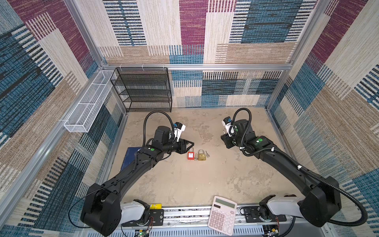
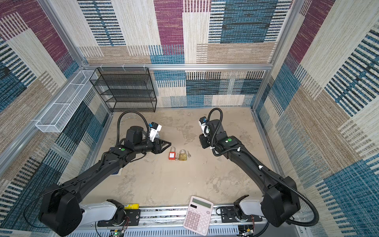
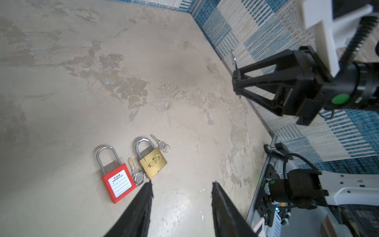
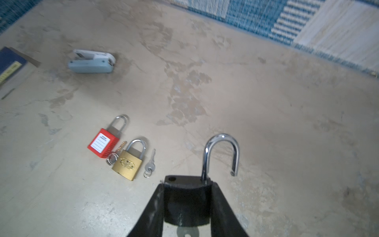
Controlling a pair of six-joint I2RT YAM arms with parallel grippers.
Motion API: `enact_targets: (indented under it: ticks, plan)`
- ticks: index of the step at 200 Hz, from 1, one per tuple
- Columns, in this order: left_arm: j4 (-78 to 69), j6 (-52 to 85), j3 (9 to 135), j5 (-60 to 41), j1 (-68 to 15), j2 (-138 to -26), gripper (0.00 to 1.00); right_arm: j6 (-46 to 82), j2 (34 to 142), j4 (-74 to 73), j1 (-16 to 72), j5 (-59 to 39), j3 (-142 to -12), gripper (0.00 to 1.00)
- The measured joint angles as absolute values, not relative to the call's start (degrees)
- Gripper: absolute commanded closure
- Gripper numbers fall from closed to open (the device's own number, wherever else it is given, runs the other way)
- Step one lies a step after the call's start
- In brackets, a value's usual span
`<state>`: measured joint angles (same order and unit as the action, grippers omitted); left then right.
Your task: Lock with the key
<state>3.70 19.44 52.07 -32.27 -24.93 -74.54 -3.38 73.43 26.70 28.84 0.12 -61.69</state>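
Now: pink calculator (image 1: 222, 215) at front edge, key legends unreadable. Right gripper (image 4: 187, 184) pinches black padlock (image 4: 186, 201), shackle (image 4: 222, 137) swung open; key (image 4: 187, 231) seemingly in its base. Left gripper (image 3: 182, 185) jaws spread, empty, near red padlock (image 3: 119, 184); white label (image 3: 120, 182) print too small to read. Brass padlock (image 3: 153, 163) just beside it, embossed mark illegible.

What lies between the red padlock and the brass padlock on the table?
A key on a ring lies between the red padlock and the brass padlock, close against both. The left wrist view shows it most clearly.
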Motion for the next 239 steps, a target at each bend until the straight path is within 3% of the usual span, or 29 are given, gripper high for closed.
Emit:
enact_targets:
  ticks: [101, 239]
  plan:
    - [-5.7, 27.9, 58.0, -37.0, -30.6, -78.7, 0.57, -19.2, 68.9, 20.1, 44.3, 4.3, -60.4, 0.65]
    - [-7.5, 28.9, 59.8, -39.3, -32.9, -80.4, 0.71, -26.9, 68.1, 16.6, 47.7, 6.7, -59.9, 0.66]
